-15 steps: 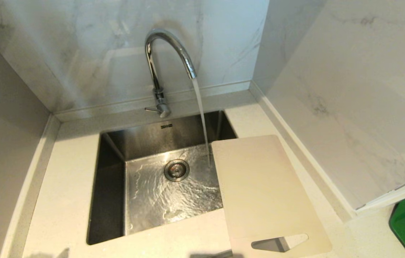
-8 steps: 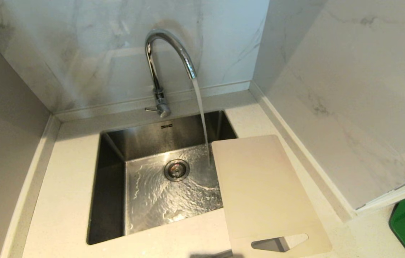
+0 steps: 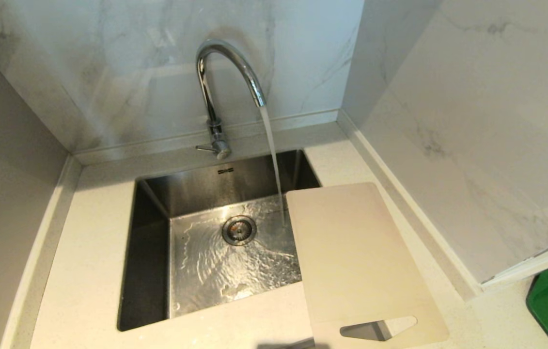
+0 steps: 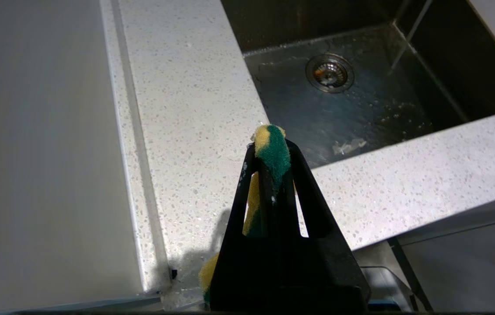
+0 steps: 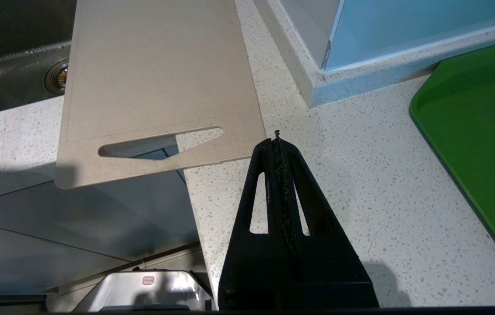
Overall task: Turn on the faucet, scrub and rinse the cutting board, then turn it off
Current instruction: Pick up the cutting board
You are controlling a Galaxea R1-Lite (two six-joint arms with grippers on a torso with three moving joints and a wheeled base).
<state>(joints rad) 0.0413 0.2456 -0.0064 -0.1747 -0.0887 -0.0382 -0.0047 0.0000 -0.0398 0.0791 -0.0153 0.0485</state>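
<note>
My left end effector [image 4: 269, 148], clenched on 1 green-and-yellow sponge [image 4: 273, 151], has dropped out of the head view's corner since a second ago, so scrubbing hasn't begun. 1 faucet [image 3: 218, 97] runs into 1 sink [image 3: 150, 271]; 1 cutting board [image 3: 356, 257] lies on the counter [image 3: 85, 271], overhanging the sink's right edge, beside my empty, clenched right end effector [image 5: 277, 140].

sink [image 3: 150, 252] left half open | cutting board [image 3: 356, 257] covers right edge | faucet [image 3: 227, 68] behind
</note>
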